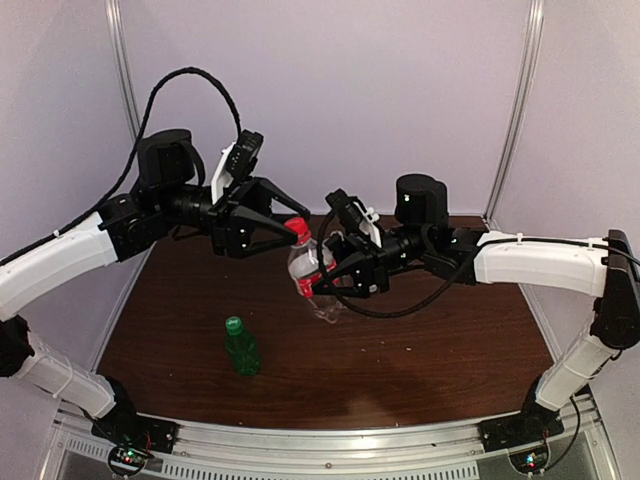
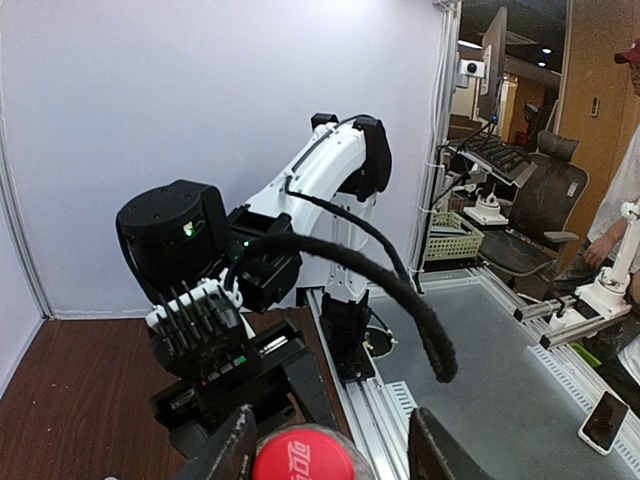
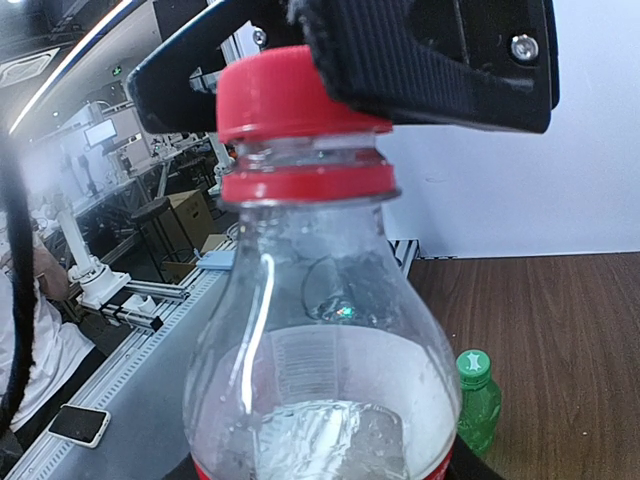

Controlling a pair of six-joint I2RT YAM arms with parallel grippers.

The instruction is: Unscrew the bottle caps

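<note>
My right gripper [image 1: 316, 278] is shut on the clear bottle with the red label [image 1: 303, 268] and holds it upright above the table. In the right wrist view this bottle [image 3: 320, 340] fills the frame and hides most of my fingers. Its red cap [image 1: 297, 226] sits between the open jaws of my left gripper [image 1: 292, 227]. In the left wrist view the red cap [image 2: 303, 456] is close to the left finger [image 2: 232, 450], with a gap to the right one. The green bottle [image 1: 242, 348] with its green cap [image 1: 233, 324] stands at front left. The clear rounded lower end of the held bottle shows below my right gripper.
The brown table [image 1: 430, 350] has white walls behind and to the sides and a metal rail [image 1: 330, 440] along its near edge. In the right wrist view the green bottle [image 3: 480, 405] stands at lower right, and my left gripper's fingers [image 3: 430, 60] pass over the red cap [image 3: 290, 95].
</note>
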